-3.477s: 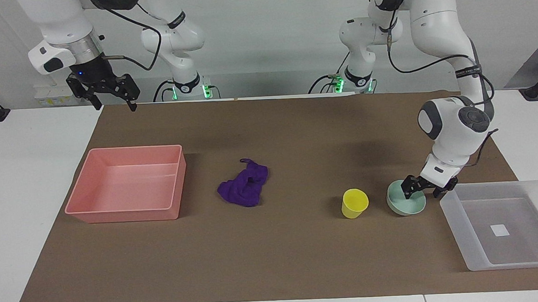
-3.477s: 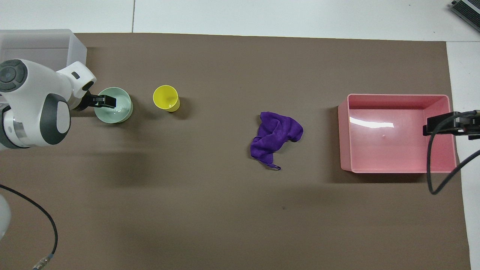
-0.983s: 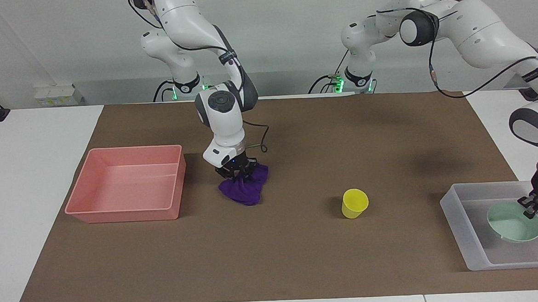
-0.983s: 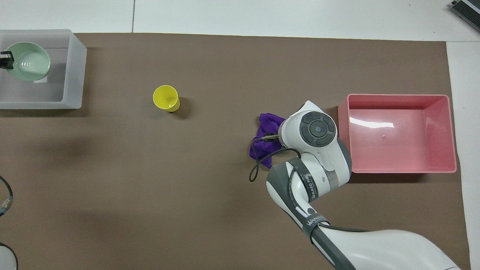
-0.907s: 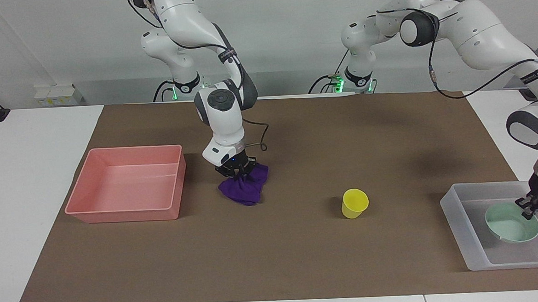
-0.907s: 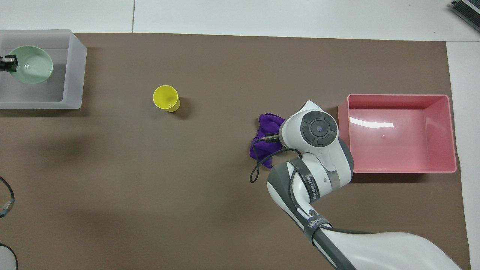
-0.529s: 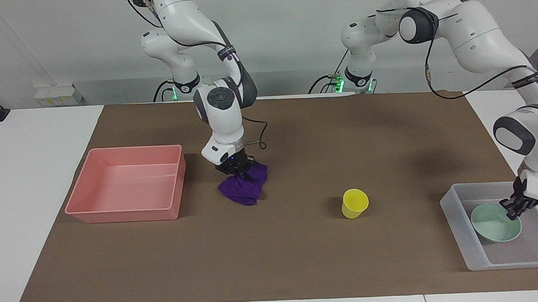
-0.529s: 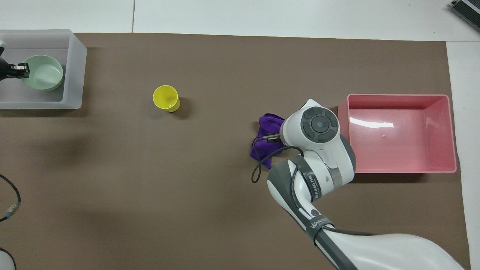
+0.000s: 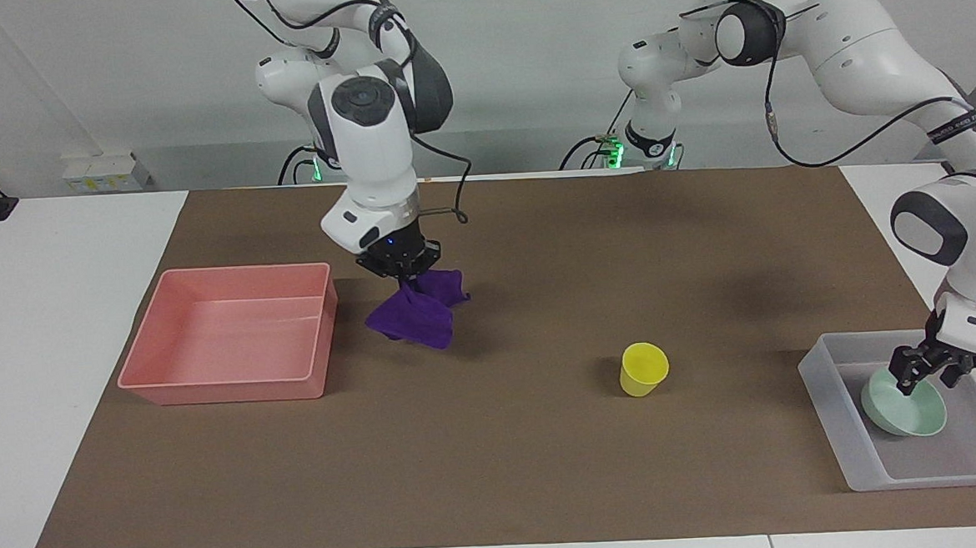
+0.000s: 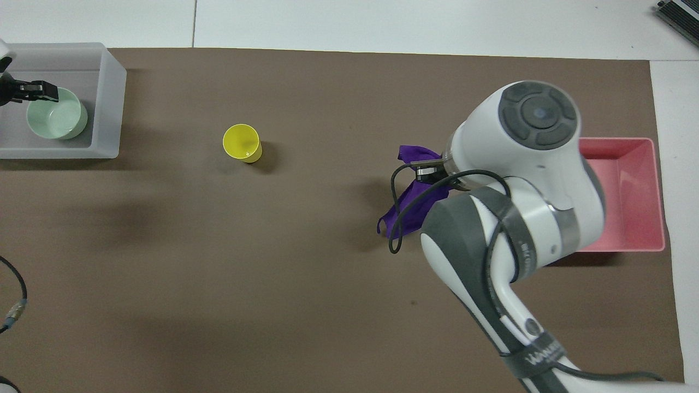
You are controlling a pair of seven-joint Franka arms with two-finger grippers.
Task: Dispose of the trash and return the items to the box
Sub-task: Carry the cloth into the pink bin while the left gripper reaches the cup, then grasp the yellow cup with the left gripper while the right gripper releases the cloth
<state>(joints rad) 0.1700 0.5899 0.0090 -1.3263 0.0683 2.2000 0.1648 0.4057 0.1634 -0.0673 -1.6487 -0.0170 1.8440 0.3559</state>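
Observation:
My right gripper (image 9: 402,272) is shut on the purple cloth rag (image 9: 413,318) and holds it hanging in the air above the mat, beside the pink bin (image 9: 232,333). In the overhead view the rag (image 10: 408,204) shows partly under the right arm. The mint-green bowl (image 9: 906,407) lies in the translucent tray (image 9: 830,423) at the left arm's end. My left gripper (image 9: 927,368) is open just over the bowl's rim; it also shows in the overhead view (image 10: 39,90) at the edge of the bowl (image 10: 56,114). The yellow cup (image 9: 643,368) stands upright on the mat between rag and tray.
The pink bin (image 10: 628,191) is partly covered by the right arm in the overhead view. The tray's wall (image 10: 106,109) and the cup (image 10: 242,143) show there too. A brown mat (image 9: 506,457) covers the table.
The right gripper has lifted the rag off the mat and moved it toward the pink bin. The left gripper has set the bowl down in the tray and opened.

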